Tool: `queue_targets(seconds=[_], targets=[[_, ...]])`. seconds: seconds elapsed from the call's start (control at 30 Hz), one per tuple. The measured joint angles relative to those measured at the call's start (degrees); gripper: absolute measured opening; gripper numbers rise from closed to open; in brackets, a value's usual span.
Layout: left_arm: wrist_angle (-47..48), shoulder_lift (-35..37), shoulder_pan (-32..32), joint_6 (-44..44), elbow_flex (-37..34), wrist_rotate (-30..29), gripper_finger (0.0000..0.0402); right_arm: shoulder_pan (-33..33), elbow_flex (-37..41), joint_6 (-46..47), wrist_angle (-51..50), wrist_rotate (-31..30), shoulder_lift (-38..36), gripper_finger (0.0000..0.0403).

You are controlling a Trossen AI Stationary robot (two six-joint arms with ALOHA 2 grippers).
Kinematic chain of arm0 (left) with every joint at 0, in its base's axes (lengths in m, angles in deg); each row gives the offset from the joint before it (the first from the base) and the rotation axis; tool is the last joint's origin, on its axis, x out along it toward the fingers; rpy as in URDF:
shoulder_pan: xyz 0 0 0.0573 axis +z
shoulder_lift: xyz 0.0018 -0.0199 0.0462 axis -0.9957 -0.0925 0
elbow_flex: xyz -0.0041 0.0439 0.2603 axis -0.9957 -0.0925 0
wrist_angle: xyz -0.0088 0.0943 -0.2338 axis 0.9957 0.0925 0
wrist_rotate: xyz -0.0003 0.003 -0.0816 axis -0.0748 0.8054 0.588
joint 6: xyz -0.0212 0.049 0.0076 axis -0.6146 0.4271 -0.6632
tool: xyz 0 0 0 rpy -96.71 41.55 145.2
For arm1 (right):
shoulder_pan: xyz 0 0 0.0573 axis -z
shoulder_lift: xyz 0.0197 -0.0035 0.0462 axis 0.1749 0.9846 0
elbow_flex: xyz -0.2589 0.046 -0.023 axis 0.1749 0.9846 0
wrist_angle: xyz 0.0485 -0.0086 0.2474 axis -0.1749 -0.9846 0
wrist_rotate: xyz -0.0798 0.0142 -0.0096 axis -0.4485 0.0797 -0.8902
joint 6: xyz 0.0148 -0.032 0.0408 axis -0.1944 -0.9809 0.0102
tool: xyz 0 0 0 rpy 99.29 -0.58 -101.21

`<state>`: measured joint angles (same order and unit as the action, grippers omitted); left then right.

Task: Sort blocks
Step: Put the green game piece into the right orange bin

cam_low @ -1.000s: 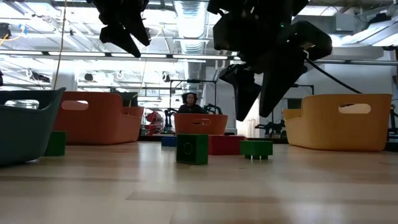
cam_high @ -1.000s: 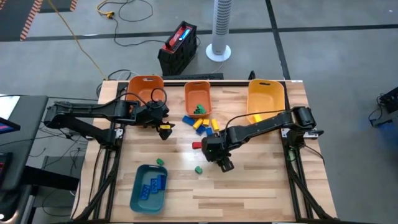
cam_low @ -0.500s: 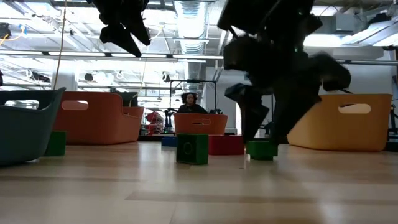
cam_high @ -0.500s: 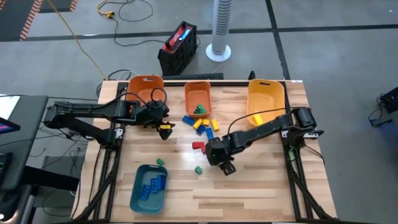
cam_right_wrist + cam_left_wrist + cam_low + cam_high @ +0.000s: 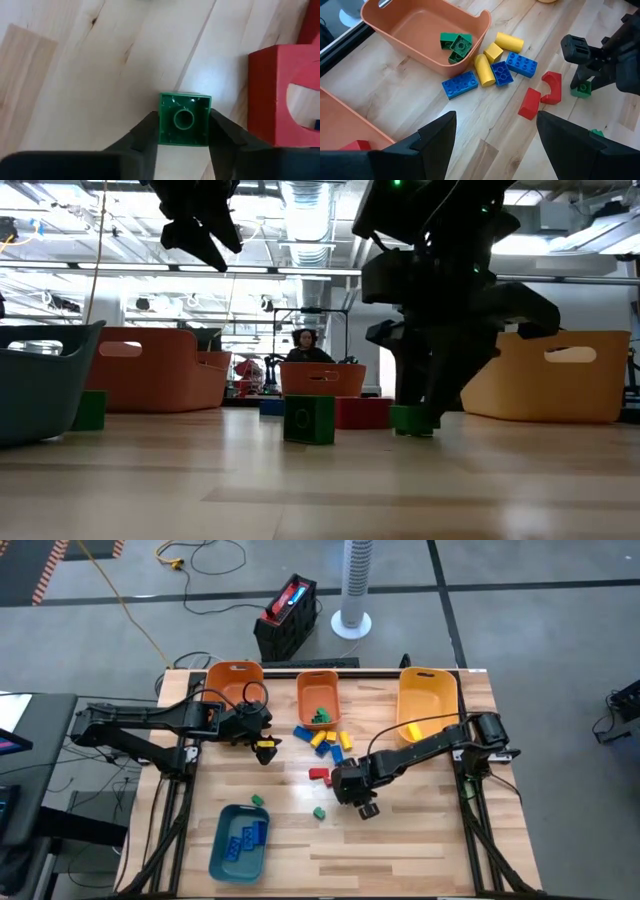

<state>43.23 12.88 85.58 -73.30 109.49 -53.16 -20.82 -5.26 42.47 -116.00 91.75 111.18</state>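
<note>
1. Right tool (image 5: 183,145) low on the tabletop (image 5: 420,830), fingers astride a green block (image 5: 184,119) beside the red arch block (image 5: 282,95) (touching both sides, looks clamped).
2. Squeeze centred, lift straight up; avoid nudging the red one.
3. Left tool (image 5: 492,135) waits spread apart, empty, near the orange bin (image 5: 415,30).

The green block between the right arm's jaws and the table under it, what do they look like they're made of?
The green block looks like molded plastic with a slight gloss: even color, crisp edges and a round molded socket. The table looks like light wood, probably butcher-block planks with a smooth sealed finish, judging by the grain lines, plank seams and a soft glare. The right gripper stands with its jaws around the block.
</note>
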Motion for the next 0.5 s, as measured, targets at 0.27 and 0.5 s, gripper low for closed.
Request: queue_targets(seconds=[0.27,0.5], targets=[[-0.02,0.00,0.00,-0.11,0.00,0.00,0.0272,1.94,-1.65,9.84,-1.13,0.28,-0.03,0.0103],[-0.04,0.00,0.00,-0.96,0.00,0.01,0.0272,5.45,-9.82,9.10,-1.30,3.04,-0.08,0.0111]])
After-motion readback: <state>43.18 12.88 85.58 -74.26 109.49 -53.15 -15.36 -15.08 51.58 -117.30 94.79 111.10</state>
